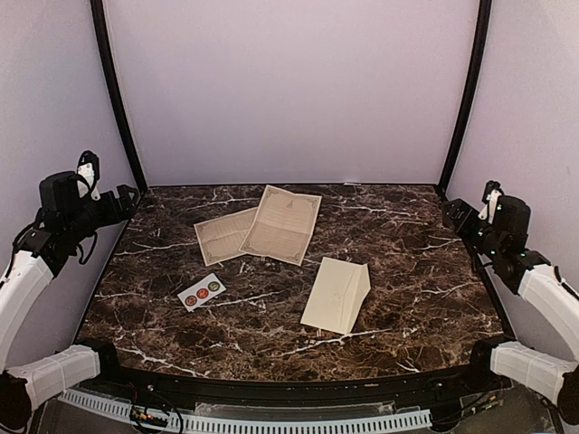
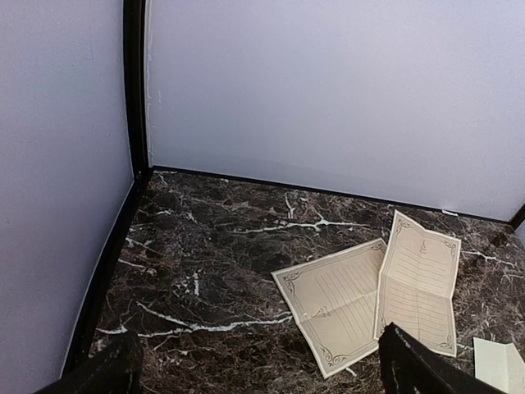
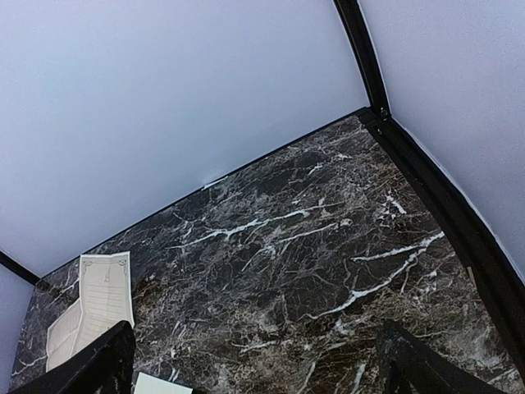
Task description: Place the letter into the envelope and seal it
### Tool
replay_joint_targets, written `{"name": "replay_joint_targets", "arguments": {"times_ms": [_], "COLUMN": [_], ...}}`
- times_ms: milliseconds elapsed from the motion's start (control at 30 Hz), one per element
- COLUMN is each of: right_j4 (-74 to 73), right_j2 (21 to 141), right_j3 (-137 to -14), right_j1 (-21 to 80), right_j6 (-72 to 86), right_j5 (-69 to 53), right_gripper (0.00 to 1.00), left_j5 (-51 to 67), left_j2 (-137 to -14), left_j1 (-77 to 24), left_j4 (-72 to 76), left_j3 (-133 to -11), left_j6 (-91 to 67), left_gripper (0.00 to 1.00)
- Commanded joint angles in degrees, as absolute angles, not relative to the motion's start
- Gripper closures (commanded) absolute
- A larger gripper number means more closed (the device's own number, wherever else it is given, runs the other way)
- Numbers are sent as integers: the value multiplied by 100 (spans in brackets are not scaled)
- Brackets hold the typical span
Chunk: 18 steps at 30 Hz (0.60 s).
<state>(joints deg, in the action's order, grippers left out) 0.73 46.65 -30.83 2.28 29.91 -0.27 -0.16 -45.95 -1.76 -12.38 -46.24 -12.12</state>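
Both arms are parked at the table's side edges. The left pincer and right pincer are spread wide with nothing in them. The envelope lies right of centre toward the near edge, slightly askew, with its flap side looking partly lifted.

My first worry is the paper. Two bordered sheets lie toward the back. The creased sheet rests against or over the edge of the plain sheet, so going for one could drag the other along. I also can't tell which one is the letter. Everything lies flat on a hard top, so getting a fingertip under an edge will likely mean sliding it, and a slide could crumple it or knock it into its neighbour. The envelope is light too. If one arm doesn't pin it, I expect it to skate away while the other feeds the letter in. The stickers lie apart at front left, small and easy to fumble.

The table is dark brown marble pattern with white veins, and looks smooth. Plain pale walls close it on three sides, with black posts at the back corners.
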Motion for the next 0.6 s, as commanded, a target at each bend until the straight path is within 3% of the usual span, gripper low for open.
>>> {"name": "replay_joint_targets", "arguments": {"times_ms": [0,367,567], "right_j4": [22,-396,-618], "right_j2": [4714,5104,5687], "right_j3": [-3218,-3748,-4402], "right_j1": [204,300,1285], "right_j6": [2905,2208,2136], "right_j5": [-123,-1564,-1447], "right_gripper": [1,1,2], "left_j5": [121,650,1875], "left_j2": [-4612,-4543,-5485], "left_j1": [-167,-167,-263], "left_j4": [-1284,-1032,-1298], "left_j3": [-4609,-4689,-5700], "left_j6": [-1074,-1166,-1341], "left_gripper": [1,1,1]}}
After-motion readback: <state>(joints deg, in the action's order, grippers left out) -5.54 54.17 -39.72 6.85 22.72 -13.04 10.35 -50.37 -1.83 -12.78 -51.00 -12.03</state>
